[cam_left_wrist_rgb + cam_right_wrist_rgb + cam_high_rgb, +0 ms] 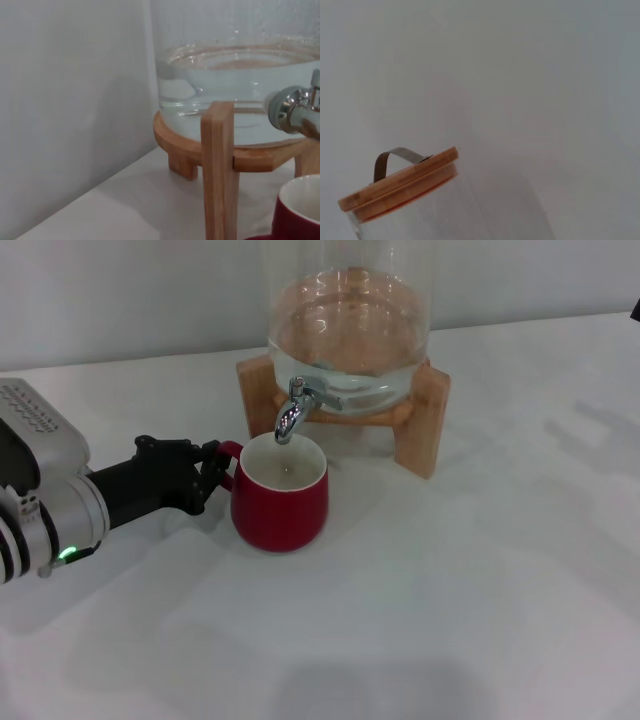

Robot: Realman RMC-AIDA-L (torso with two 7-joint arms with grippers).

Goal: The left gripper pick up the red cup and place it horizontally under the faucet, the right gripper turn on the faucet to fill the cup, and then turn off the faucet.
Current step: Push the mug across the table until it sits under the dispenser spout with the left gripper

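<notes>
The red cup [280, 505] stands upright on the white table, its white inside open right below the spout of the chrome faucet [292, 412]. My left gripper [214, 468] reaches in from the left and is shut on the cup's small loop handle. In the left wrist view the cup's rim [300, 205] shows in a corner, with the faucet [297, 107] just above it. No water stream is visible. My right gripper is out of view; only a dark sliver [636, 308] shows at the far right edge of the head view.
The glass jar [350, 320], part full of water, sits on a wooden stand [422, 425] behind the cup. The right wrist view shows the jar's wooden lid [400, 182] with a metal handle against the grey wall. White table [480, 590] spreads in front and to the right.
</notes>
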